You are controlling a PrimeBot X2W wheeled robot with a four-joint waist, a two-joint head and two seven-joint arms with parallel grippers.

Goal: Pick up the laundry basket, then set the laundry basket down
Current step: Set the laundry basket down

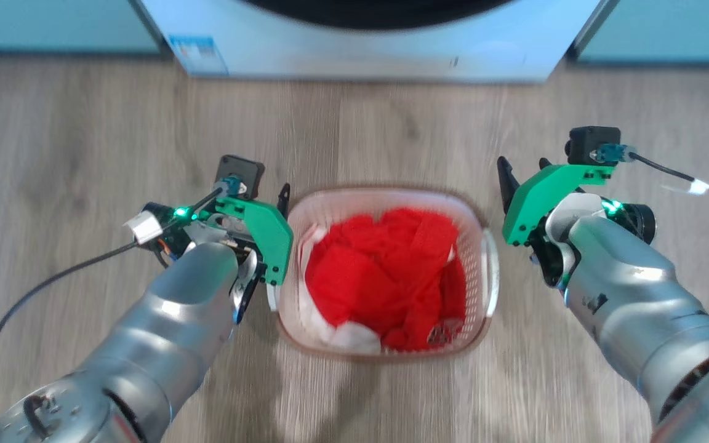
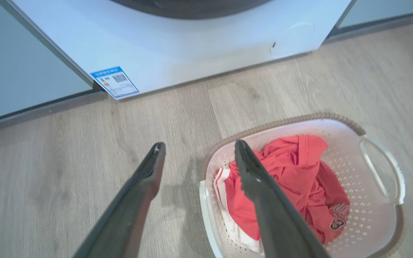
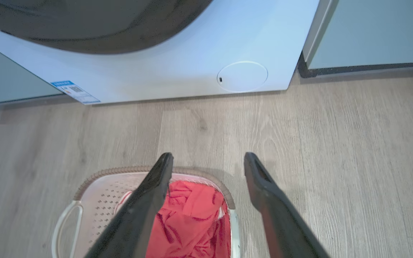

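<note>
L claw (image 2: 195, 148), R claw (image 3: 208, 159) open, empty, flank laundry basket (image 1: 339, 212).

Open wood-look plank floor (image 1: 84, 123) surrounds the white perforated plastic laundry basket (image 1: 469, 246) on left, right and near sides; a white washing machine (image 1: 360, 49) walls off the far end; red clothing (image 1: 385, 271) fills the basket.
</note>
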